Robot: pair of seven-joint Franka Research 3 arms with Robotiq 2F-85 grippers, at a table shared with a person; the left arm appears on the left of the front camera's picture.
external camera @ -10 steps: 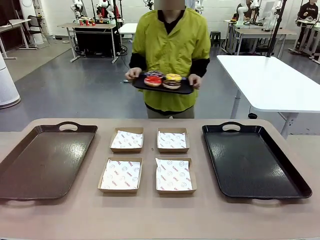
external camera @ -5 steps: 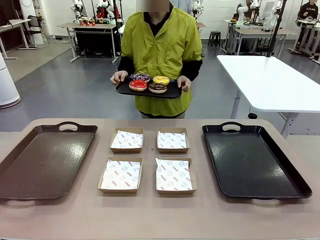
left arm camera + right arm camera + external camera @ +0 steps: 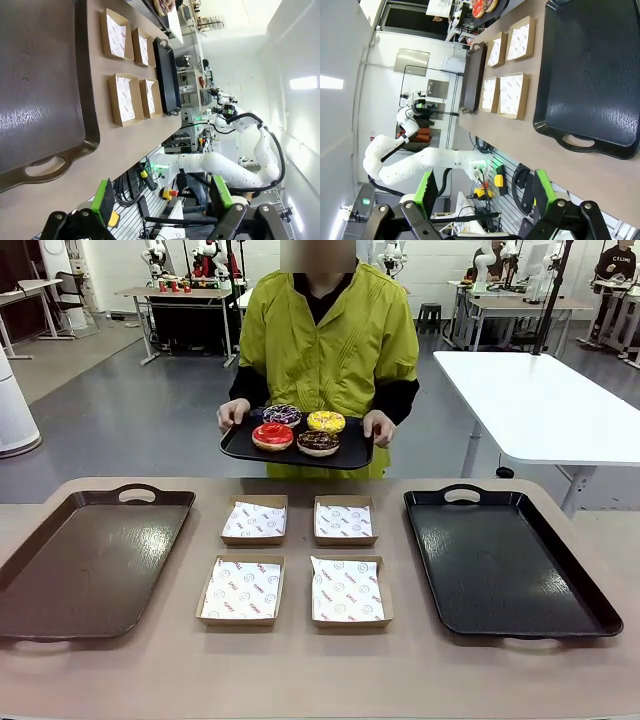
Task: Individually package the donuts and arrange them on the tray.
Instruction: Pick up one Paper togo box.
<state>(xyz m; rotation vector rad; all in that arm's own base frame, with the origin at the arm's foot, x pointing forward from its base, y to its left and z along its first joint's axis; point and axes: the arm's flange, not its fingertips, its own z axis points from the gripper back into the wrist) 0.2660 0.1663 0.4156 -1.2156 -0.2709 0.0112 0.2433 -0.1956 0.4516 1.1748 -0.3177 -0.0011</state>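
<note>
Person has stepped closer since a second ago, and the serving tray [image 3: 240,448] sits lower, nearer the far edge of the counter [image 3: 300,670]. We have the left pincer [image 3: 161,196] and right pincer [image 3: 485,189] both spread wide and gripping nothing, back at our side and well apart from everything on the counter. Near strip of counter is bare. In the middle, four cardboard boxes [image 3: 241,590] stand two by two with narrow gaps between them. Brown tray [image 3: 90,560] lies to our left and black tray [image 3: 510,560] to our right, both with bare surfaces, and an open lane runs between each tray and the boxes. Beyond the far edge, the donuts [image 3: 272,435] sit four together on the serving tray, with one of the person's hands [image 3: 379,426] at each end. White table [image 3: 540,400] stands farther back on the right.
</note>
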